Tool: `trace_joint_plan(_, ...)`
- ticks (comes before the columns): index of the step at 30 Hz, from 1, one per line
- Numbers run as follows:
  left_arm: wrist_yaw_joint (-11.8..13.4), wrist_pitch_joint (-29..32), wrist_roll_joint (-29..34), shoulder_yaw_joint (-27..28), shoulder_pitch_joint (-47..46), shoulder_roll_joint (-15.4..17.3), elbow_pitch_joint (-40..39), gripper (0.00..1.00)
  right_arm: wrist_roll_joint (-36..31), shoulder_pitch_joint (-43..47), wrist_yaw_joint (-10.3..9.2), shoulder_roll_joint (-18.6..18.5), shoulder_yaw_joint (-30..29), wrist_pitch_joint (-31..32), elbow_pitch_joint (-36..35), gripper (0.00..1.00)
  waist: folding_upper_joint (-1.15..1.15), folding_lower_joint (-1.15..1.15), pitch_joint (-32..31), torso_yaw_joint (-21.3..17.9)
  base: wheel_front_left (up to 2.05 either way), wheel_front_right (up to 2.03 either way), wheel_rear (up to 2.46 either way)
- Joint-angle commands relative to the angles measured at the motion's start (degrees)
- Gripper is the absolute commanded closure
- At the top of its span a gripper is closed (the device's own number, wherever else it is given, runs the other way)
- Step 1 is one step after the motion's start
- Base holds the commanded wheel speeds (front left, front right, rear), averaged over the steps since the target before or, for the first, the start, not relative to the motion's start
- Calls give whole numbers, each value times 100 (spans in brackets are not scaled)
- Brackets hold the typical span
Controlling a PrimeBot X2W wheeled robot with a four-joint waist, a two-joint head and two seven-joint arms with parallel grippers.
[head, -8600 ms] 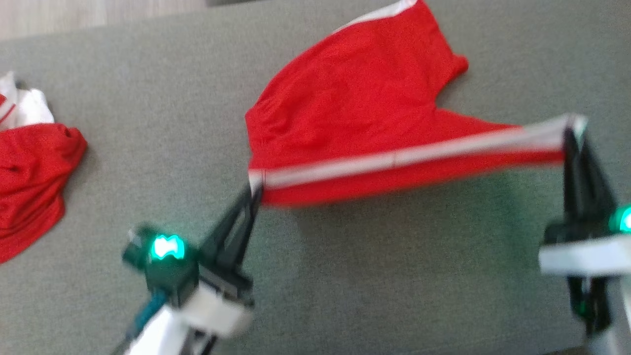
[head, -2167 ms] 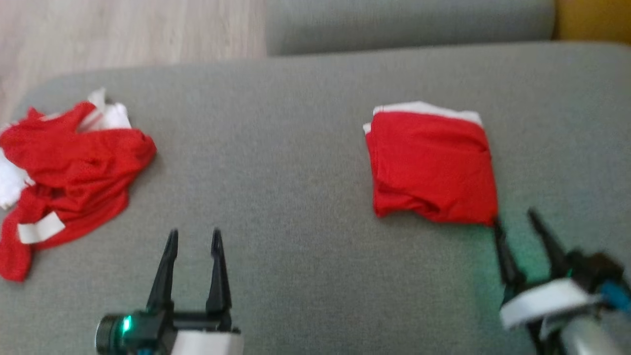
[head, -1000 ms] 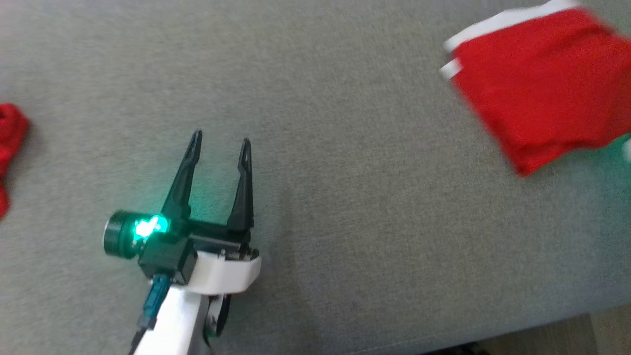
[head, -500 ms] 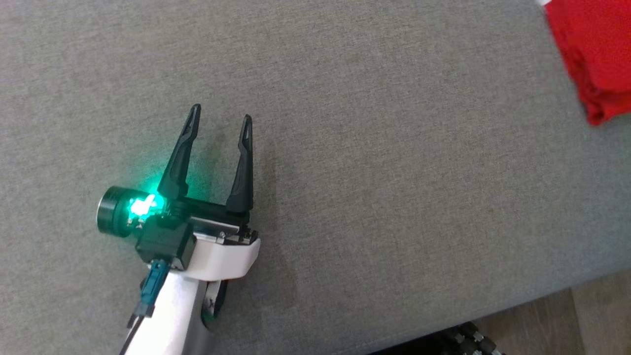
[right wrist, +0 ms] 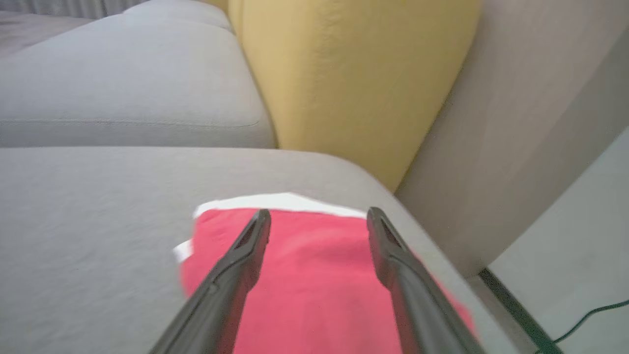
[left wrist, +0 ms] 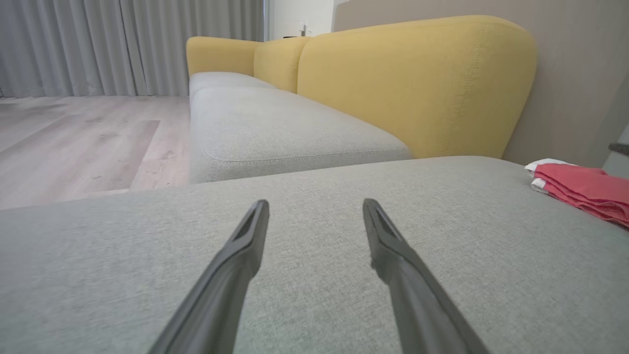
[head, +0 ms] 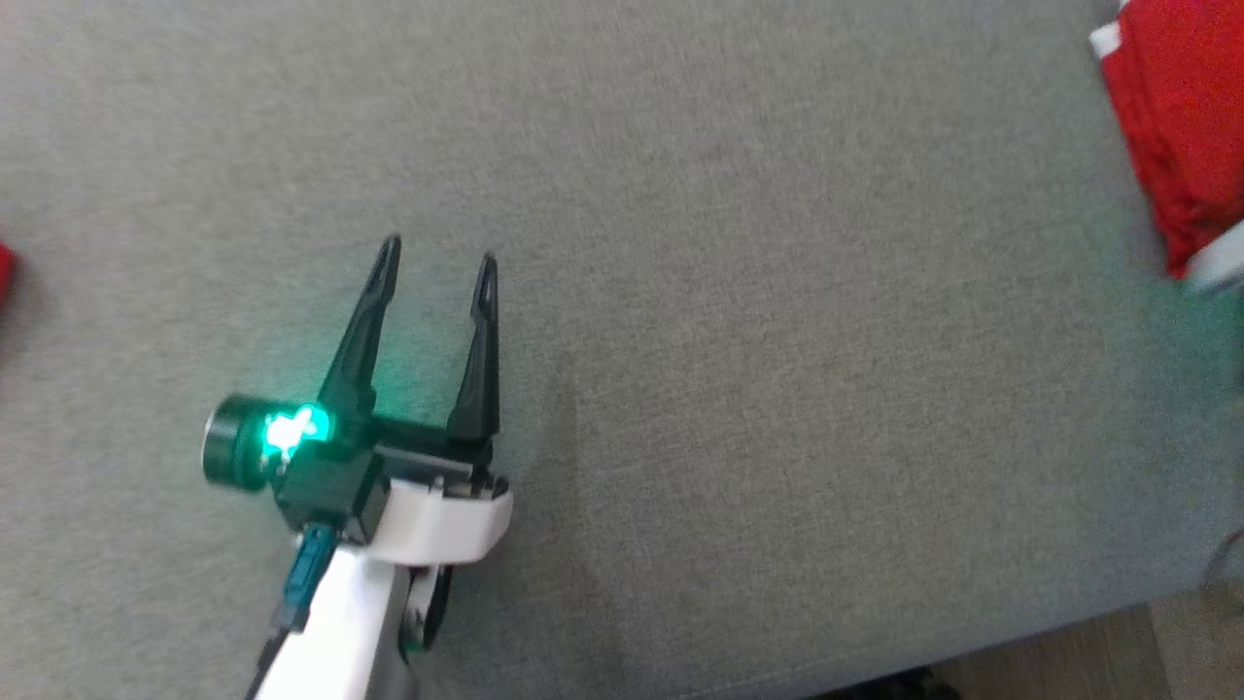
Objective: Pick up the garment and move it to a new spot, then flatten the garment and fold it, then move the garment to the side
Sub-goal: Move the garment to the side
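Left gripper (head: 434, 262): jaws wide, empty, over bare grey cushion (head: 777, 340). Garment (head: 1186, 117): folded red cloth at cushion's right end. Right gripper (right wrist: 318, 212): fingers spread above it, holding nothing. Cloth likely light, soft, floppy; pinch through all layers at folded edge.

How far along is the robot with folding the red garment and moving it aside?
Done, it seems: the red garment lies folded near the right end of the grey cushion. In hand: nothing; the right gripper is open over it, the left gripper open over bare cushion. Left: probably only pulling the arms away, if this spot counts as the side.
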Motion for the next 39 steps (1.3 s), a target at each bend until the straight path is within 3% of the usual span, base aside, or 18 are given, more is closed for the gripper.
trace_joint_plan(1,70,-6,-81,140,191,-4,-133,0,109,419,-4,129,356,-58,-338,0,0,0,-413,187,0,0,0)
trace_joint_plan(4,200,-6,-251,121,368,-4,-109,0,495,957,-4,446,1074,-60,-786,0,0,0,-787,335,0,0,0)
trace_joint_plan(9,426,-6,-615,146,709,-5,-69,0,1149,1873,-4,641,2043,-61,-1537,0,0,0,-1384,590,0,0,0)
trace_joint_plan(16,534,-6,-746,234,1184,-5,-13,0,1355,2874,-4,902,2640,-61,-2300,0,0,0,-2103,901,0,0,0)
trace_joint_plan(26,569,-6,-701,468,1873,-5,-146,0,778,4046,-4,1321,1889,-62,-3332,0,0,0,-2746,1280,0,0,0)
trace_joint_plan(39,518,-6,-545,726,2047,-5,-235,0,493,4484,-4,1534,1564,-62,-3457,0,0,0,-2866,1391,0,0,0)
